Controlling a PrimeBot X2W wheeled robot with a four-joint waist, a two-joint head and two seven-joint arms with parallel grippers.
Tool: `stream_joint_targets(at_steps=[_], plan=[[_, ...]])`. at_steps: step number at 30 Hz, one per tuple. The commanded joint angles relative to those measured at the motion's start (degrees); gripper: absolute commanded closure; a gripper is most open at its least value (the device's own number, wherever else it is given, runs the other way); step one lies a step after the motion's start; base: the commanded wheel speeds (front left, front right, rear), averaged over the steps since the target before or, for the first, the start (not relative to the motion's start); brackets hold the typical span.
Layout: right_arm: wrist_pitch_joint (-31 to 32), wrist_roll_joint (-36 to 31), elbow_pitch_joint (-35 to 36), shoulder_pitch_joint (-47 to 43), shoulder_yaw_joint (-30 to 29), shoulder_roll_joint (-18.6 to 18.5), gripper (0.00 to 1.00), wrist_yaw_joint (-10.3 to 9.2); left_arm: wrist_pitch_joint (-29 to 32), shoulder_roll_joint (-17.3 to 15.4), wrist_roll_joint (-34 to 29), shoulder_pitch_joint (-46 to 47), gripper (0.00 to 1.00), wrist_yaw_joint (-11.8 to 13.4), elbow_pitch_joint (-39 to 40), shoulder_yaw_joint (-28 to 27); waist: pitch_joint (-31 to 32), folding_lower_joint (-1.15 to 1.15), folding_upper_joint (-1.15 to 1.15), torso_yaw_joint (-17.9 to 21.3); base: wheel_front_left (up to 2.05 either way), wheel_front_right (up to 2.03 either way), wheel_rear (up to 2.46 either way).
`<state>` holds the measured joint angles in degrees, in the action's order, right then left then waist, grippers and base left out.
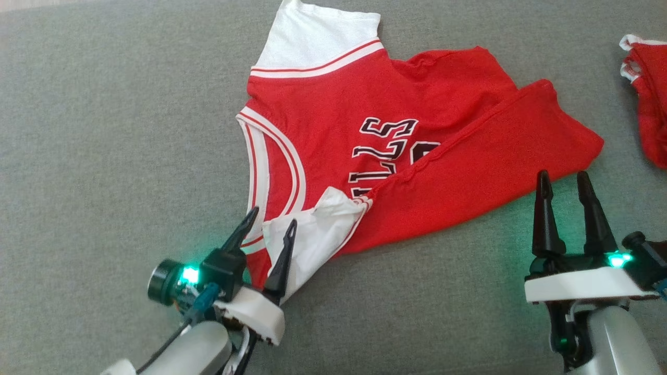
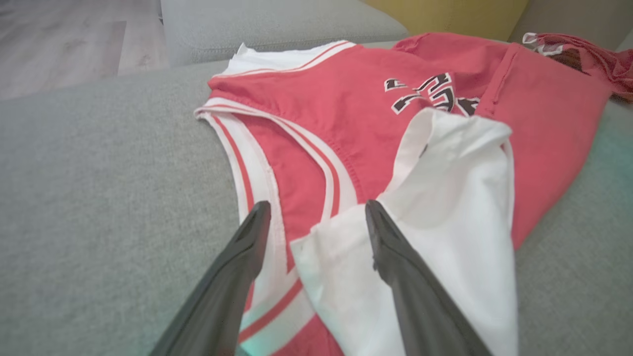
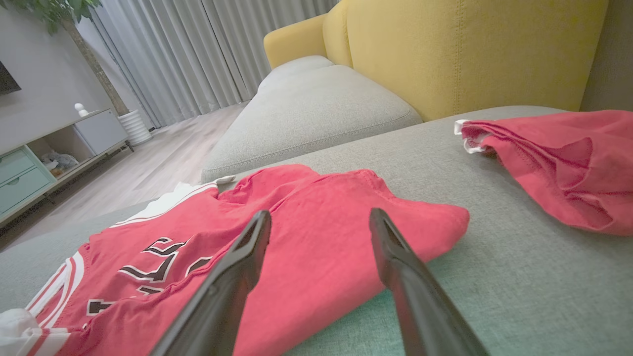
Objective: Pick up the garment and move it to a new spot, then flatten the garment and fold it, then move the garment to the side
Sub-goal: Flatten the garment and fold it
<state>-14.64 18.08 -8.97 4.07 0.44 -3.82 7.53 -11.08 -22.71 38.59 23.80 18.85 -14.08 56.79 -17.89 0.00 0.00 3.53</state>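
Observation:
The garment [image 1: 406, 156] is a red jersey with white sleeves, white-and-red trim and black lettering, spread on the grey sofa seat with its lower half folded over itself. My left gripper [image 1: 272, 216] stands open over the near white sleeve [image 2: 445, 217], one finger on either side of the sleeve's edge, nothing pinched. The garment [image 2: 346, 113] lies right under those fingers. My right gripper [image 1: 563, 179] is open just short of the folded red edge [image 3: 321, 237], with nothing between its fingers.
A second red garment [image 1: 646, 104] lies crumpled at the far right of the grey seat [image 1: 104, 156], also visible in the right wrist view [image 3: 564, 168]. A yellow backrest [image 3: 470, 49] rises behind. Beyond the seat's left edge is wooden floor [image 3: 148, 168].

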Motion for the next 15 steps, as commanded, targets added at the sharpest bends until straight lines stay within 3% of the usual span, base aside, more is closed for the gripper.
stream_joint_targets(at_steps=[1, 9, 10, 12, 13, 15], plan=[[-0.4, 0.1, 1.8, -0.2, 1.1, -0.9, 0.00, -0.04, -0.1, -1.1, 0.3, 0.1, 0.00, 0.3, 1.3, -1.7, 0.0, 0.00, 0.00, 0.1, 0.00, 0.00, 0.00], [-0.4, 0.0, 1.9, -0.5, 0.9, -0.8, 0.00, -0.04, 0.0, -0.6, 1.9, -1.2, 0.02, 0.6, 2.1, -2.0, 0.2, 0.00, 0.00, 0.3, 0.00, 0.00, 0.00], [-0.4, 0.0, 1.9, -0.5, 1.0, -0.8, 0.00, -0.04, 0.0, -0.5, 1.9, -1.2, 0.18, 0.6, 2.1, -2.0, 0.2, 0.00, 0.00, 0.4, 0.00, 0.00, 0.00], [-0.4, 0.0, 1.9, -0.5, 1.0, -0.8, 0.00, -0.04, -0.1, -0.6, 1.6, -0.9, 0.64, 0.6, 2.1, -1.8, 0.3, 0.00, 0.00, 0.5, 0.00, 0.00, 0.00], [-0.4, 0.0, 1.9, -0.5, 1.0, -0.7, 0.00, -0.04, -0.2, -0.6, 1.6, -0.9, 0.98, 0.6, 2.1, -1.8, 0.3, 0.00, 0.00, 0.5, 0.00, 0.00, 0.00], [-0.4, 0.0, 1.9, -0.6, 0.8, -0.7, 0.00, -0.04, -0.3, -0.7, 1.3, -0.7, 1.00, 0.6, 2.1, -1.7, 0.4, 0.00, 0.00, 0.5, 0.00, 0.00, 0.00]])
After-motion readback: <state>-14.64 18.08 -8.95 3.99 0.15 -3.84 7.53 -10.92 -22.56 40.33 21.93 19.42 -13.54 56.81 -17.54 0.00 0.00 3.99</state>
